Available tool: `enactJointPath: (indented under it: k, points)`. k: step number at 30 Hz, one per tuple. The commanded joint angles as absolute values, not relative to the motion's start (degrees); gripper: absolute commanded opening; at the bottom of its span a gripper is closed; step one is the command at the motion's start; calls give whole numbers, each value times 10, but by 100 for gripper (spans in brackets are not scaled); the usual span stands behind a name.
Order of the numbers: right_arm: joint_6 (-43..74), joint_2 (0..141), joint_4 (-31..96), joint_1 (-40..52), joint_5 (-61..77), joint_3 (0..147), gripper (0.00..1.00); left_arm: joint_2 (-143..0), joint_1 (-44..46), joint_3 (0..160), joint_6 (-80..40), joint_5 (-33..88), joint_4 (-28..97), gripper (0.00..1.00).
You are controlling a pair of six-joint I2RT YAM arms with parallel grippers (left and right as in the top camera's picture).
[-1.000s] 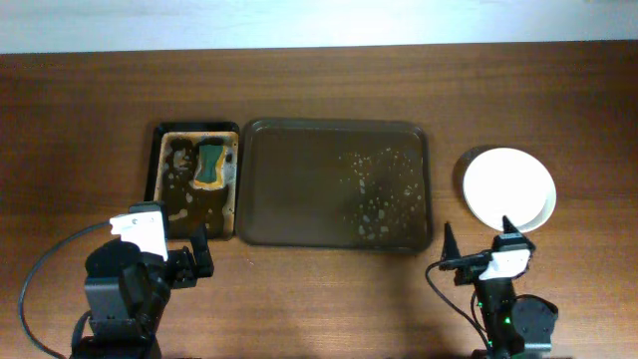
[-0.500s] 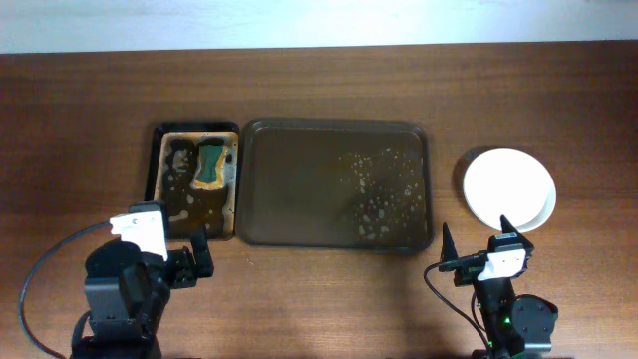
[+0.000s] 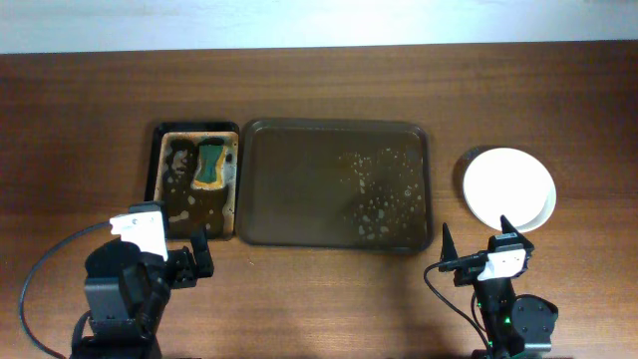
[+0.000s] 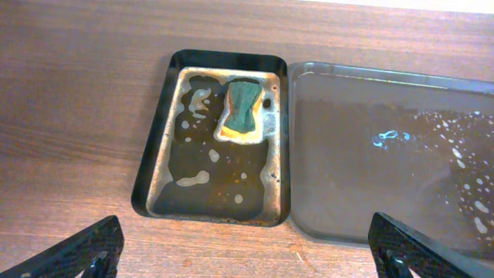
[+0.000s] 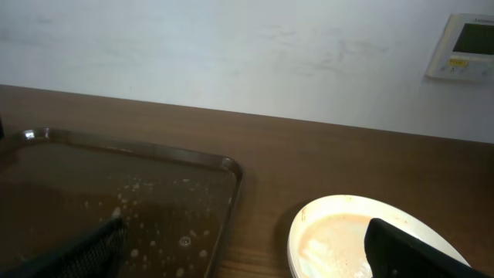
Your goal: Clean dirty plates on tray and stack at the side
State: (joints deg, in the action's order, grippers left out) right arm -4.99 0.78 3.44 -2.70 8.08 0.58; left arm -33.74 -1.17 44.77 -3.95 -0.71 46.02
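The dark brown tray [image 3: 299, 189] lies mid-table with no plates on it, only foam spots on its right half; it also shows in the left wrist view [image 4: 347, 154] and the right wrist view [image 5: 77, 177]. The white plates [image 3: 508, 186] sit stacked on the table right of the tray, and the top one [image 5: 347, 235] shows a faint wet film. My left gripper [image 4: 247, 259] is open and empty near the front edge, below the small black tray. My right gripper [image 5: 247, 259] is open and empty, just in front of the plates.
A smaller black tray [image 3: 169, 140] of soapy water holds a green and yellow sponge [image 3: 209, 165] left of the brown tray; the sponge also shows in the left wrist view [image 4: 243, 108]. A white wall with a wall panel [image 5: 463, 46] stands behind the table.
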Motion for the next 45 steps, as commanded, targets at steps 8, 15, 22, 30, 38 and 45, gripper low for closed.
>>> enactJointPath:
  k: [8, 15, 22, 30, 38, 45]
  points:
    - [-53, 2, 37, -30, 93, 3, 98, -313, -13, 426, -30, -14, 449, 100]
    - [-53, 2, 37, -30, 93, 3, 98, -158, -13, 223, -30, -8, 250, 100]
    - [-53, 2, 37, -30, 93, 3, 98, -38, -13, 67, -30, -9, 56, 100]
    - [-53, 2, 37, -30, 93, 3, 98, -3, -17, 5, 41, -8, -61, 100]
    - [-53, 2, 37, -30, 93, 3, 98, -3, -17, 5, 17, 2, 48, 100]
    - [-53, 2, 37, -30, 93, 3, 98, -3, -17, 5, 17, 2, 48, 100]
